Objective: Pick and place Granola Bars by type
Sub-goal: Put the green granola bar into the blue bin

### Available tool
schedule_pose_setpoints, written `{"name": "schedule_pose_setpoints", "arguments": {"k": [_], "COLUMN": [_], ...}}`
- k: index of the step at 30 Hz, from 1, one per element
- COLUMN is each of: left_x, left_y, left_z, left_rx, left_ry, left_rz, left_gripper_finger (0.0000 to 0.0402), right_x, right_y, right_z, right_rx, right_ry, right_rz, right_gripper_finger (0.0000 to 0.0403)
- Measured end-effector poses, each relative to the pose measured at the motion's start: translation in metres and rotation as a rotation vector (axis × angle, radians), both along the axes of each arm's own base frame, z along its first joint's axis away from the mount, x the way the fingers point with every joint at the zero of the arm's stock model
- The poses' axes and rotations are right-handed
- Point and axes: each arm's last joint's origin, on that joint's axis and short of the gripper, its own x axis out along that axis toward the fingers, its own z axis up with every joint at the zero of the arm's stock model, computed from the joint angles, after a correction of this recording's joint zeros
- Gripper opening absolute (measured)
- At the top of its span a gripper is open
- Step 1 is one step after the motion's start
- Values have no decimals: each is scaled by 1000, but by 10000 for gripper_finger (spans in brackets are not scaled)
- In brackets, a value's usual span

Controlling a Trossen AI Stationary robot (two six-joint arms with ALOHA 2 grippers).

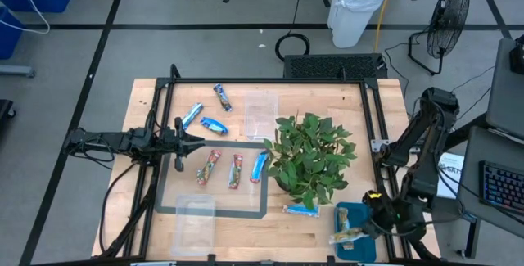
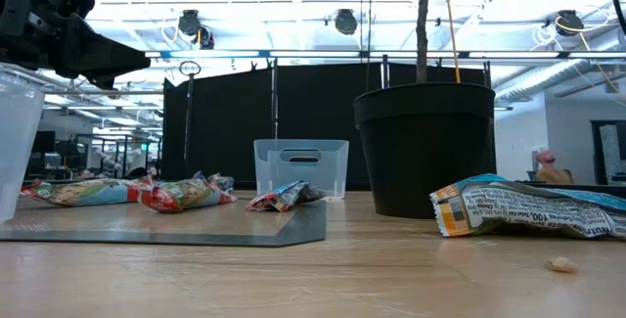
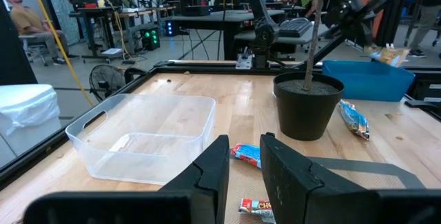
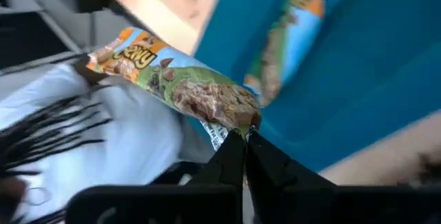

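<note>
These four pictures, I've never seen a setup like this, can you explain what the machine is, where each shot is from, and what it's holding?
Two dark robot arms work at a wooden table. One camera looks straight down, one sits at table height, and one rides on each wrist. On the table lie wrapped bars, such as a blue bar and a red bar, clear tubs, a potted plant and a teal tray. The right gripper, at the tray, pinches a green bar. The left gripper hangs open over the table's left side, holding nothing.

My table (image 1: 327, 102) is pale bare wood; the tubs (image 3: 145, 138) clear smooth plastic; bar wrappers (image 4: 186, 86) glossy; pot (image 3: 308, 105) matt black.
</note>
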Motion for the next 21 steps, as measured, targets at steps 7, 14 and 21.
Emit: {"name": "schedule_pose_setpoints", "arguments": {"k": [7, 14, 21], "left_x": [0, 0, 0], "left_y": [0, 0, 0], "left_z": [0, 0, 0], "left_rx": [0, 0, 0], "left_ry": [-1, 0, -1], "left_rz": [0, 0, 0], "left_gripper_finger": [88, 88, 88], "right_x": [-2, -5, -8], "right_y": [-9, -15, -23], "right_z": [-7, -9, -8], "right_rx": [-98, -175, -229], "right_ry": [85, 94, 108], "right_rz": [15, 48, 69], "right_gripper_finger": [0, 0, 0]}}
